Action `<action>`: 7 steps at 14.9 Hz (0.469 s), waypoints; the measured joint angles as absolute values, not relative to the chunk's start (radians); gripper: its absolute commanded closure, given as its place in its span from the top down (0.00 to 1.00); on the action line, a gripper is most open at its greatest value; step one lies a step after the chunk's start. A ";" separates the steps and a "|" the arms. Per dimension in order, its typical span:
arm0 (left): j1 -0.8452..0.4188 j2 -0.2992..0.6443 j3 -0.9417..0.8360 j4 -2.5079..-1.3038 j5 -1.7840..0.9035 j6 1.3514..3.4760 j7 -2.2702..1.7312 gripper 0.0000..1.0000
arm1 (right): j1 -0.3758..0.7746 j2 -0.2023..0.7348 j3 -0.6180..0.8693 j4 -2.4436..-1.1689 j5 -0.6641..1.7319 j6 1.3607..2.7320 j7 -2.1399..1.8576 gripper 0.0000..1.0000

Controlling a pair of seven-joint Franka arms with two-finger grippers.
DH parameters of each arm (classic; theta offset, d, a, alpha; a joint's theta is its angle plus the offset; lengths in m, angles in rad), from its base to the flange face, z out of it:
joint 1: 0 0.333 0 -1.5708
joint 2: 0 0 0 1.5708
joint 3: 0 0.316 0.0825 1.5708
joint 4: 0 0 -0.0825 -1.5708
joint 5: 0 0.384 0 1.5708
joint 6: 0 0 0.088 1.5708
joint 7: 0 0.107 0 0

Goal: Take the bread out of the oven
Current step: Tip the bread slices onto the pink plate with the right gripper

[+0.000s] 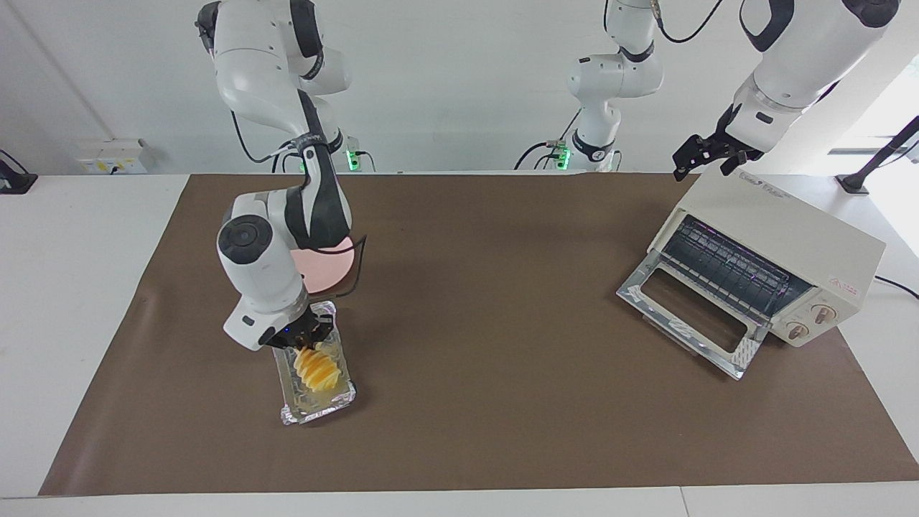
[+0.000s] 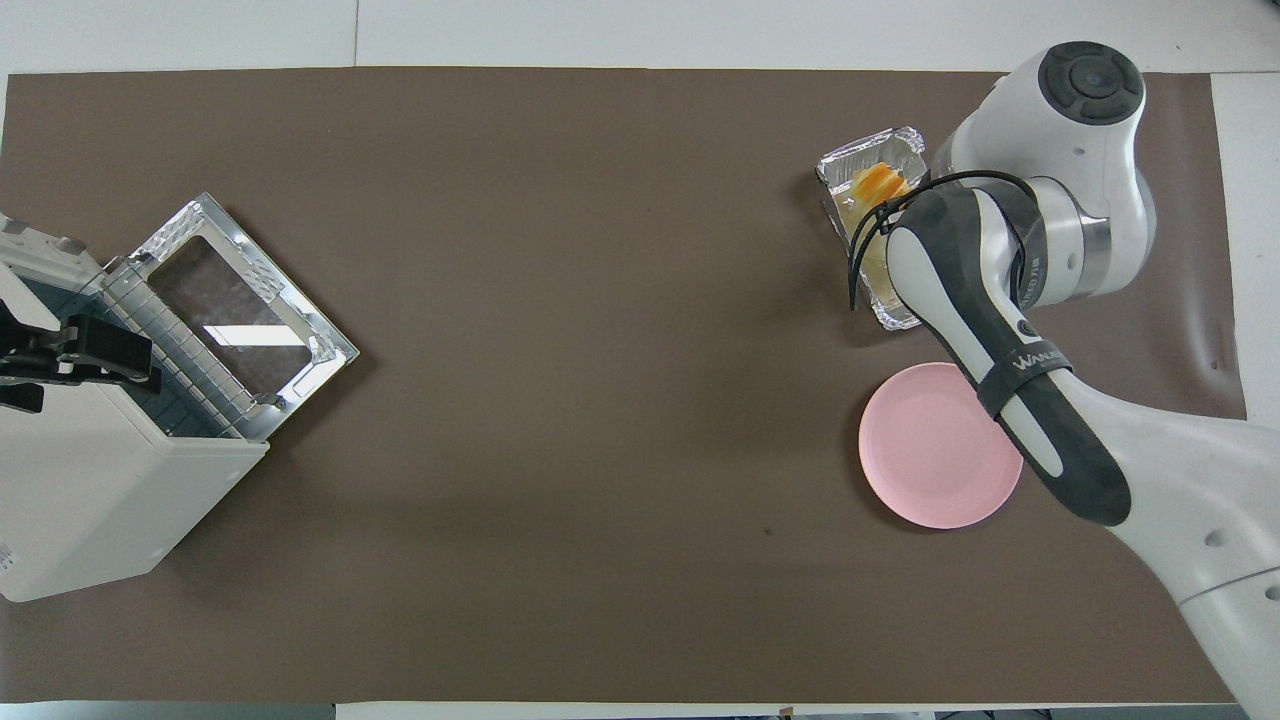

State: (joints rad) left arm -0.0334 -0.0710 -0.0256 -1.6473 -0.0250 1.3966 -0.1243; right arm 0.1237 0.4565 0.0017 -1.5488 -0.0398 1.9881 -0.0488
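Note:
The bread [image 1: 316, 368], a golden ridged loaf, lies in a crinkled silver foil tray [image 1: 337, 402] on the brown mat toward the right arm's end of the table. It also shows in the overhead view [image 2: 878, 182], partly under the right arm. My right gripper [image 1: 305, 341] is down at the end of the bread nearer to the robots. The cream-white oven [image 1: 790, 237] stands toward the left arm's end with its glass door [image 1: 689, 316] dropped open and its rack bare. My left gripper [image 1: 707, 154] waits over the oven's top.
A round pink plate [image 2: 925, 450] lies on the mat beside the foil tray, nearer to the robots, partly under the right arm. The oven's open door juts out over the mat [image 1: 488, 323].

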 measured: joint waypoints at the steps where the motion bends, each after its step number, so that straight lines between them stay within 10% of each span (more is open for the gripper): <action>1: -0.033 -0.071 -0.026 -1.647 -0.025 1.397 -0.124 1.00 | 0.124 0.414 0.002 -1.556 -0.040 1.930 -0.049 0.00; 7: -0.033 -0.071 -0.026 -1.647 -0.025 1.397 -0.124 1.00 | 0.121 0.059 0.002 -1.945 -0.036 1.926 -0.049 0.00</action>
State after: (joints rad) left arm -0.0334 -0.0710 -0.0256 -1.6473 -0.0250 1.3966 -0.1243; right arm 0.1205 0.0586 0.0020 -1.9452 -0.0356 1.9257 -0.0487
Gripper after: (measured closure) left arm 0.000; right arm 0.833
